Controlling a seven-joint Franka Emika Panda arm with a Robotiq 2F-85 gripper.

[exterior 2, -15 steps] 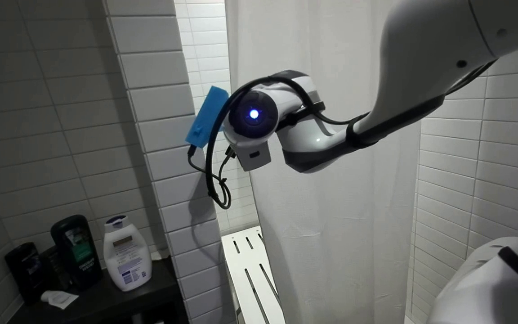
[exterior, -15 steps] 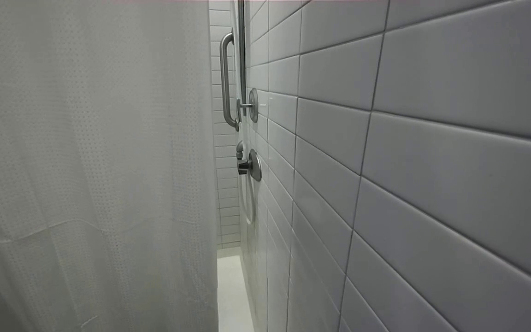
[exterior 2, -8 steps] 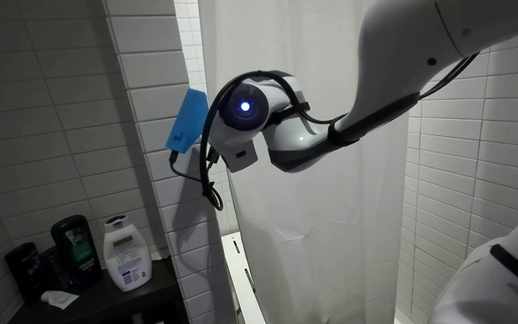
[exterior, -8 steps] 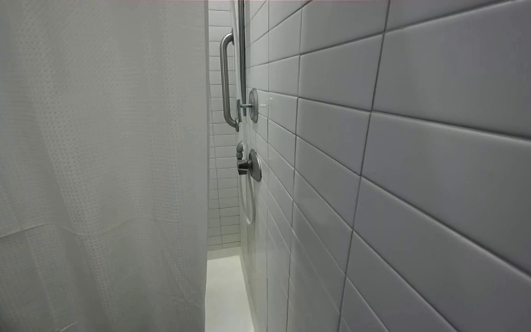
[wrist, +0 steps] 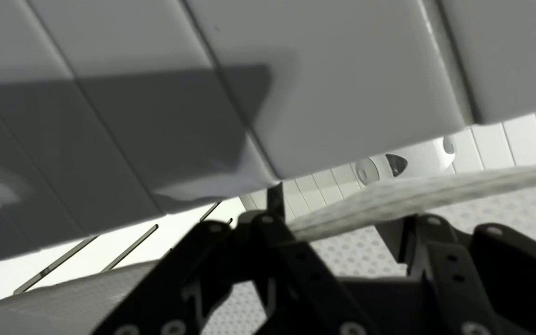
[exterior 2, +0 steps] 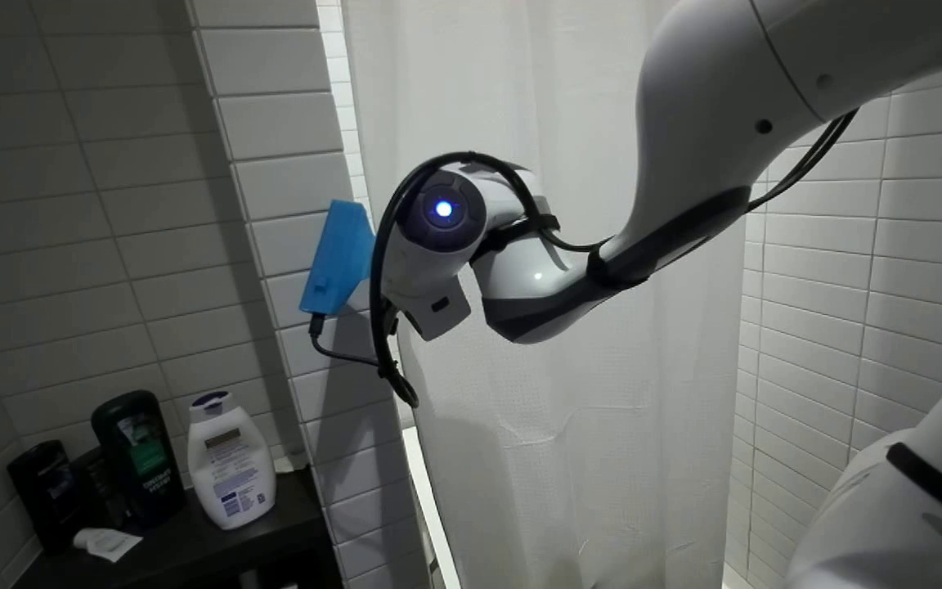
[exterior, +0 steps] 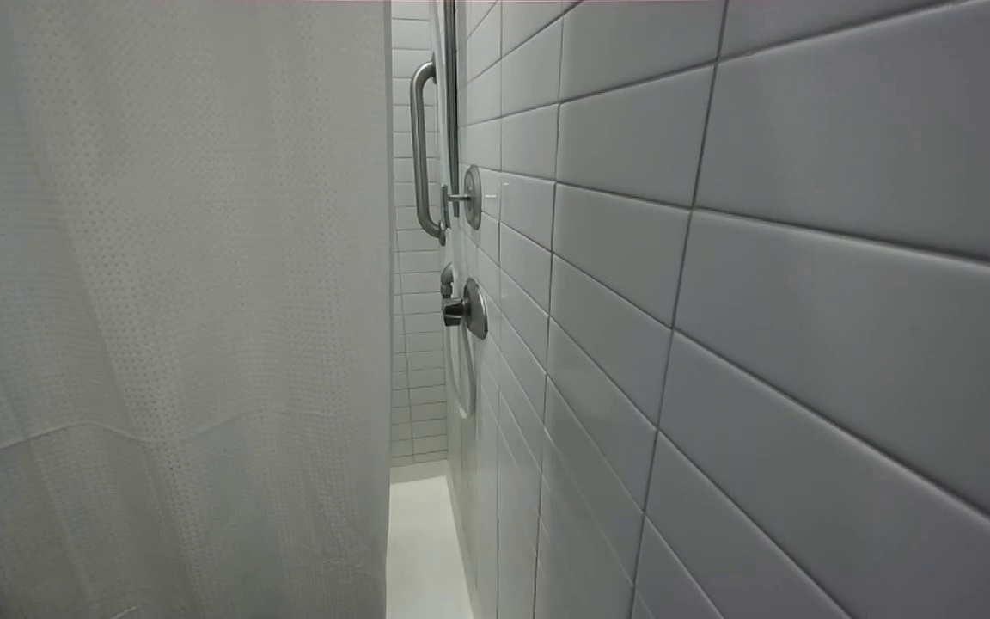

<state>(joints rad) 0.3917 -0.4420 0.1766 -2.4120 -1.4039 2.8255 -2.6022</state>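
Close to the tiled wall (wrist: 342,93), the pincer (wrist: 333,223) stands with its jaws apart, the edge of a white curtain (exterior 2: 577,458) crossing the gap; whether they touch is unclear. Hanging in long folds, the curtain seems carried from above. A white bottle (exterior 2: 230,470) stands on a dark shelf (exterior 2: 295,503), likely steadied by its broad base.

I see a dimpled cloth curtain (exterior: 203,284); past the curtain's edge, smooth glossy tiles (exterior: 847,129) and a satiny metal bar (exterior: 419,146).
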